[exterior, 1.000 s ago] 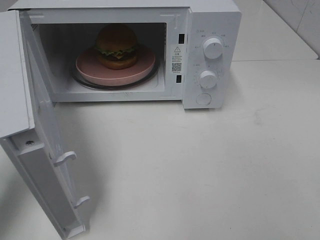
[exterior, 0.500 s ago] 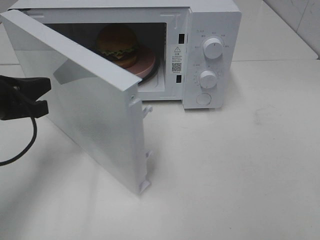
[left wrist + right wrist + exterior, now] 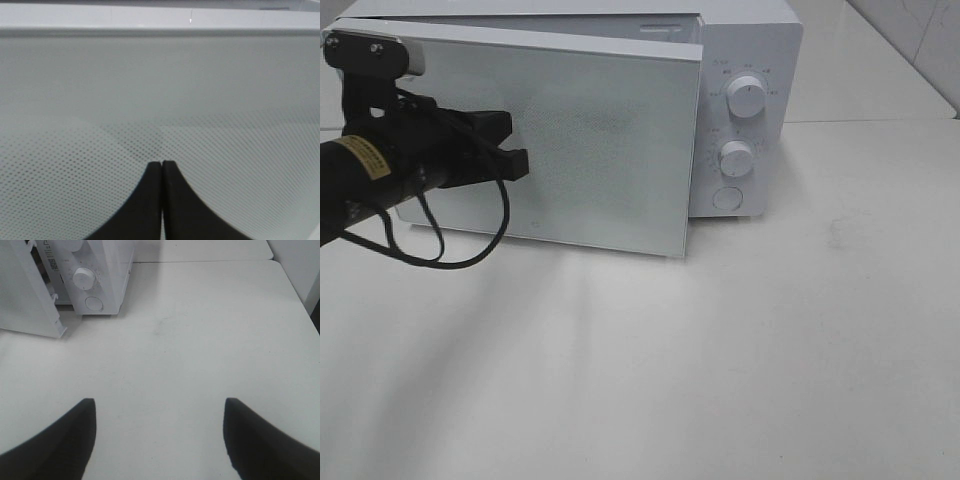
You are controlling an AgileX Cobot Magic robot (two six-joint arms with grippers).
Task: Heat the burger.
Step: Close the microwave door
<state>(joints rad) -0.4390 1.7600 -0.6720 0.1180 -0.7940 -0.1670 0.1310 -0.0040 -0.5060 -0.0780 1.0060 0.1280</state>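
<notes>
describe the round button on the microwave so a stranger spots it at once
Find the white microwave; its control panel runs down the right side. Below two protruding knobs sits the button, flat and lowest of the three circles.

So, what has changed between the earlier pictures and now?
The microwave door swung from wide open to almost shut, pushed by the left gripper, which came in from the left with jaws closed. The burger and pink plate are now hidden behind the door. The microwave body and its knobs stayed where they were.
</notes>
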